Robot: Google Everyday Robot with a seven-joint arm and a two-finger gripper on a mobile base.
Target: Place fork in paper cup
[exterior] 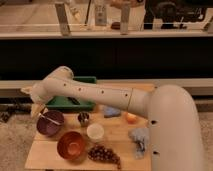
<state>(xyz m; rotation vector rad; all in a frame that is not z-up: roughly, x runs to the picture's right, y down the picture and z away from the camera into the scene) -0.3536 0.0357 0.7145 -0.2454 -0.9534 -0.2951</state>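
Observation:
The fork [48,119] is a thin light utensil lying across the purple bowl [51,126] at the left of the wooden table. The paper cup [95,132], short and white with a cream inside, stands near the table's middle, right of the purple bowl. My gripper [36,108] is at the end of the white arm [90,94], well above the purple bowl's left rim and the fork's end. The arm reaches across from the right and hides part of the green bin.
A small steel cup [83,118] stands between the purple bowl and the paper cup. An orange bowl [71,145], grapes [103,154], an orange [131,118], a blue cloth [111,111] and a grey-blue object [140,138] share the table [40,160]. A green bin [80,102] sits behind.

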